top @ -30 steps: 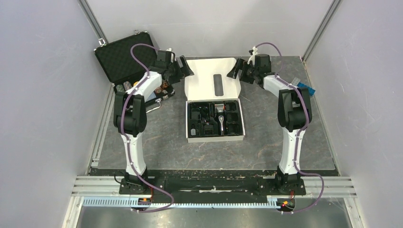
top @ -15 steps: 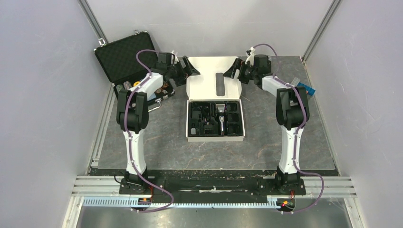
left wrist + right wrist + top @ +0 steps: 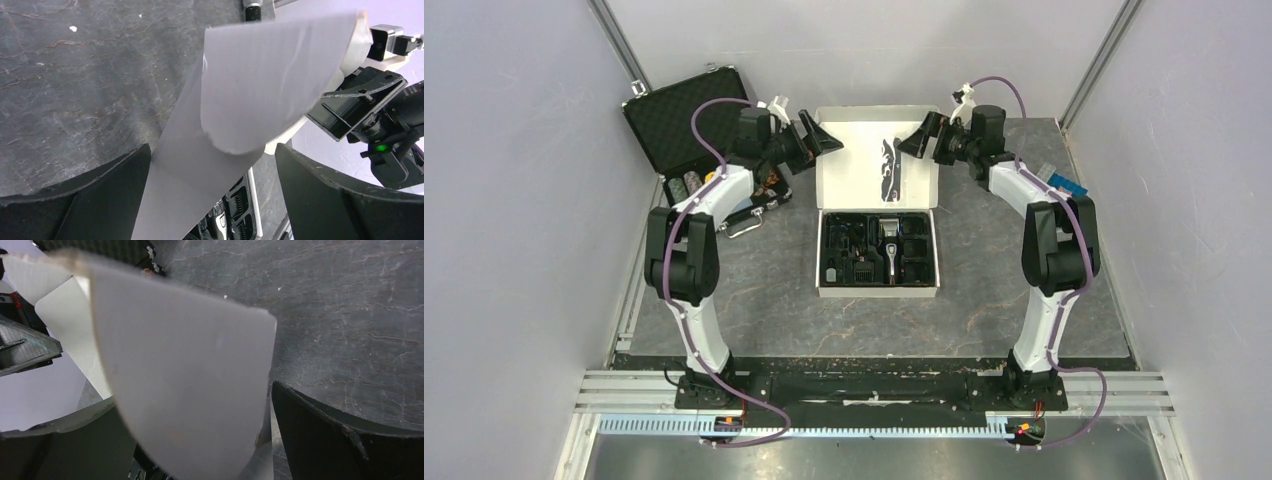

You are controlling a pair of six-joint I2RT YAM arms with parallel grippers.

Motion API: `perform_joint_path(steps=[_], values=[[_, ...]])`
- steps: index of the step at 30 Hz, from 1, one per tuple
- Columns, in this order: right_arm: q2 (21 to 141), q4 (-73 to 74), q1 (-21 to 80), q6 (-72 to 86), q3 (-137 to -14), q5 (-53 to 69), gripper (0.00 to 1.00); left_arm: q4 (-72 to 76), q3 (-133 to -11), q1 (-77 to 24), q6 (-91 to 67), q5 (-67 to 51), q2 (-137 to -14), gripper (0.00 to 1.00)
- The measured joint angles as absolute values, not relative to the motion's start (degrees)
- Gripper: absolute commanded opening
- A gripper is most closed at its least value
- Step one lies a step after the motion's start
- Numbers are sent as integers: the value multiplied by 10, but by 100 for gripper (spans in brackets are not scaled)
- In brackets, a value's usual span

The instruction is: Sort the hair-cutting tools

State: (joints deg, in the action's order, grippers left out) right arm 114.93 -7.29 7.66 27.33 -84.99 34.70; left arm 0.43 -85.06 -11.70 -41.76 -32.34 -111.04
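A white box (image 3: 879,291) lies mid-table. In its black tray are the black-and-silver hair clipper (image 3: 887,240) and black comb attachments (image 3: 859,270). The box's white lid (image 3: 876,160) stands tilted up at the back. My left gripper (image 3: 816,143) is at the lid's far left corner and my right gripper (image 3: 919,137) at its far right corner. Both are open. In the left wrist view the lid's side flap (image 3: 260,90) lies between the wide-apart fingers of the gripper (image 3: 212,165), with tray slots (image 3: 237,205) below. In the right wrist view the other flap (image 3: 190,380) fills the gap of the gripper (image 3: 195,415).
An open black case (image 3: 686,120) stands at the back left, with round chips (image 3: 694,182) in its lower half close to the left arm. A small blue object (image 3: 1064,186) lies at the right edge. Grey walls close in on both sides.
The lid has swung up from lying flat behind the box to a raised tilt. Both grippers have moved up along its far corners.
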Motion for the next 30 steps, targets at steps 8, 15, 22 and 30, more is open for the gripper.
perform_joint_path(steps=[8,15,22,30], values=[[1101,-78,76,259,-819,349,98,69,-793,-117,-417,-333,-1060,100],[1054,-88,77,250,-787,350,98,132,-737,-117,-417,-339,-1013,100],[1002,-121,80,241,-722,360,98,208,-664,-117,-417,-353,-970,100],[952,-147,88,237,-642,355,98,272,-587,-119,-417,-359,-928,100]])
